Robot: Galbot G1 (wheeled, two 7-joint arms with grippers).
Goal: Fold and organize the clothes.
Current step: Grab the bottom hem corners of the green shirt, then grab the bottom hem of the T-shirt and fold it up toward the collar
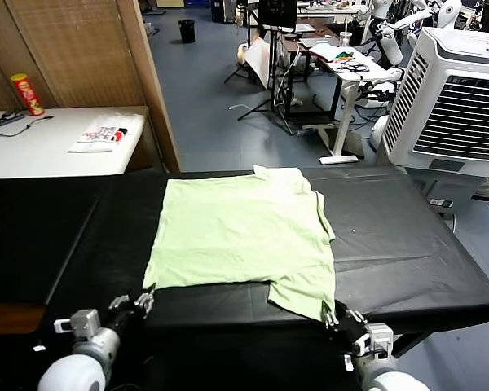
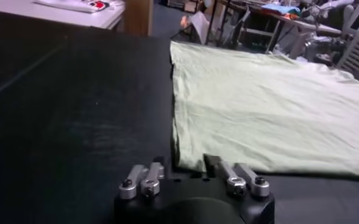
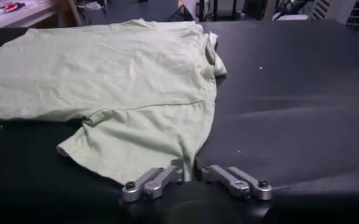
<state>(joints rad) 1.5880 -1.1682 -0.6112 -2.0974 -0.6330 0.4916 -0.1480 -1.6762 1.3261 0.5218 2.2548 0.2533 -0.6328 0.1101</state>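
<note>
T-shirt (image 1: 243, 236): pale green, soft, lightly creased; spread flat mid-desk (image 1: 407, 244), one sleeve reaching the near edge.
Left gripper (image 1: 143, 302): partly open, closing on the shirt's near-left corner.
Right gripper (image 1: 329, 314): together, pinching the near sleeve hem.
Technique: lift both corners evenly and carry them forward level, so the fold lands straight.
Desk: black, matte, smooth.

Bare black counter (image 1: 407, 244) lies open at 3 and 9 o'clock of the T-shirt (image 1: 240, 236); nothing stands on it there. At 10 o'clock a white table (image 1: 41, 151) and wooden post (image 1: 151, 81) close the far edge. At 2 o'clock a cooler (image 1: 452, 98) blocks the far right.
</note>
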